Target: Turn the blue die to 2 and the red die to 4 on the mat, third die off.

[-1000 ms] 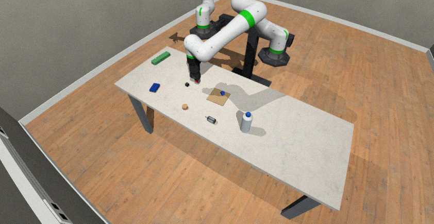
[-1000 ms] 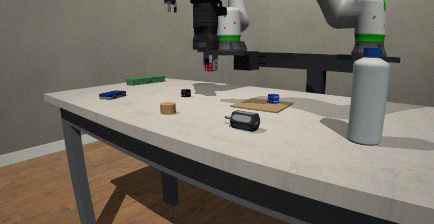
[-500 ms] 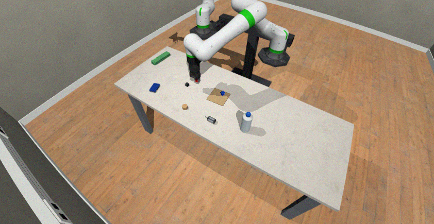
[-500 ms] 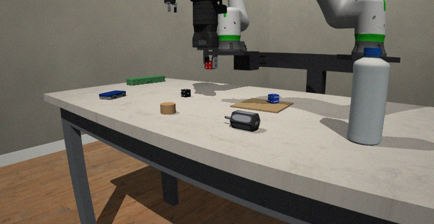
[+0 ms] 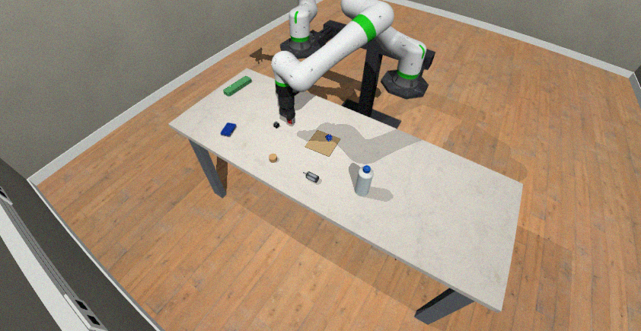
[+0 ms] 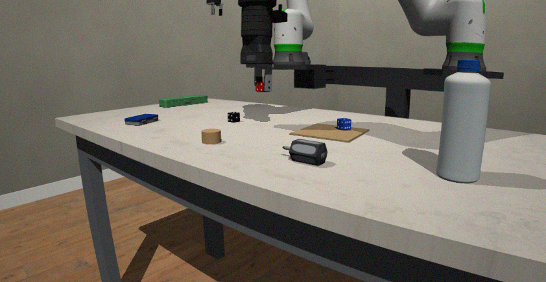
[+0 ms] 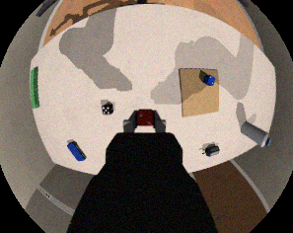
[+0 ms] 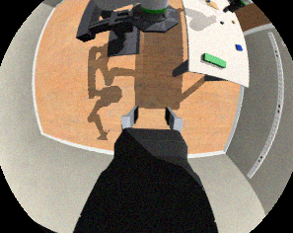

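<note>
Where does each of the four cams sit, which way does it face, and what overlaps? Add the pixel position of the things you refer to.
Top: high off the table's long side, looking down; both arms show.
Exterior: near table height, looking across at the arm bases; both arms show in part.
Left wrist: on the left arm, looking down past its fingers at the table; red die [image 5: 290, 122] [image 6: 260, 86] [image 7: 145, 117] between them.
Right wrist: on the right arm, looking down past its fingers, mostly at floor.
Shared: top and exterior both show the bottle [image 5: 363, 183] [image 6: 463, 127].
</note>
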You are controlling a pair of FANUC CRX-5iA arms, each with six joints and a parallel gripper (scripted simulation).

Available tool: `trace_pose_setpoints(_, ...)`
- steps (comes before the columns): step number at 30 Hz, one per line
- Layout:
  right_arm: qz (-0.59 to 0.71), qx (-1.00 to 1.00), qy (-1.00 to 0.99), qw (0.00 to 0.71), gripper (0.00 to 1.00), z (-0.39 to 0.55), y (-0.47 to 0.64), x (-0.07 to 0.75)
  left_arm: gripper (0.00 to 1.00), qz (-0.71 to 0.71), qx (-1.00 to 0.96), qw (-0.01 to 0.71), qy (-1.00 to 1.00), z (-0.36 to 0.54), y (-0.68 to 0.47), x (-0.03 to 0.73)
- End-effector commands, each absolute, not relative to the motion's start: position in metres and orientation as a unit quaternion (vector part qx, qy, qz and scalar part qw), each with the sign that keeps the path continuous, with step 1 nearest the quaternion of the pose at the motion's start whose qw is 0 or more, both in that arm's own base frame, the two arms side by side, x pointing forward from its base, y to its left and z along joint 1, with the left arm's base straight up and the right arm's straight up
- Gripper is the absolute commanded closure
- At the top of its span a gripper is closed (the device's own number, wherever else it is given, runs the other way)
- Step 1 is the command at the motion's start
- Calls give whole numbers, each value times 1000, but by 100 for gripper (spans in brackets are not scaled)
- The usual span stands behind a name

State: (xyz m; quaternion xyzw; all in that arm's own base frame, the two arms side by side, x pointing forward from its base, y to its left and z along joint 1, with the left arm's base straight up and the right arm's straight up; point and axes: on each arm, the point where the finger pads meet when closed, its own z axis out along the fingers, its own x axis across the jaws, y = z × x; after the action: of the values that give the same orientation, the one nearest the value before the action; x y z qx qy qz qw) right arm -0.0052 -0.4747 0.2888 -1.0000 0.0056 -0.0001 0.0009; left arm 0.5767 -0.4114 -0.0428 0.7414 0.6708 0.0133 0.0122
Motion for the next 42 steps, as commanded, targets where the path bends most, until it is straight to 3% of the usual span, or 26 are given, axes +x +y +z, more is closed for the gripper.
trace_pose_setpoints(1,0,-1000,6,0,0,290,-475,-5,51,43,740,48,669,-42,-412,576)
trace_pose_setpoints(24,0,-1000,6,0,0,290,-475,-5,51,261,684,286,619,-45,-410,571)
trace_pose_setpoints(42,0,-1000,6,0,0,290,-475,-5,51,342,639,375,578,-46,-409,569)
